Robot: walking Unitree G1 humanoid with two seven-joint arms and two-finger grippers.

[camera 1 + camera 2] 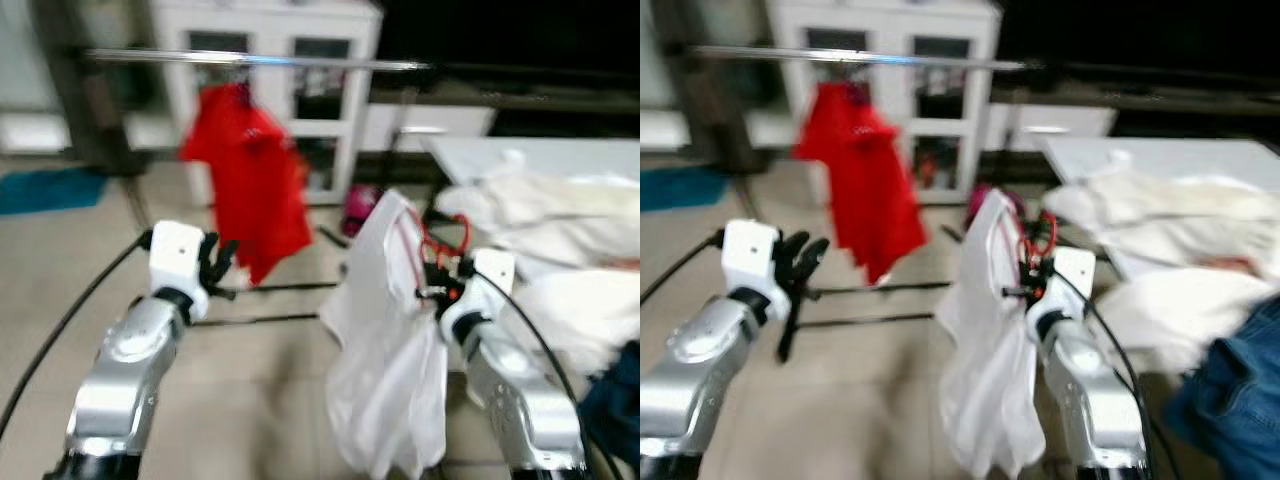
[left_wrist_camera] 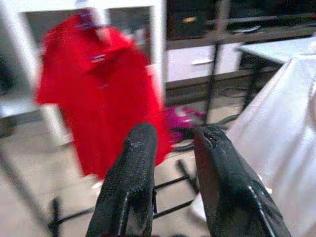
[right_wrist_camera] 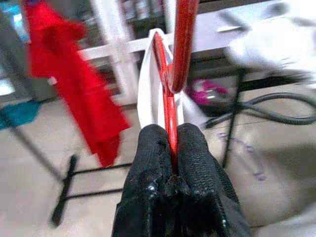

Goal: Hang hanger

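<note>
Hanger (image 3: 170, 106) of red wire sat pinched between the closed fingers of the right gripper (image 3: 172, 143), hook rising above it, so the white garment (image 1: 385, 350) draped below could travel to the rail (image 1: 260, 62) beyond. Off to its left, the left gripper (image 2: 173, 148) was parted, empty. Farther off, a red shirt (image 1: 250, 180) already hung there.
</note>
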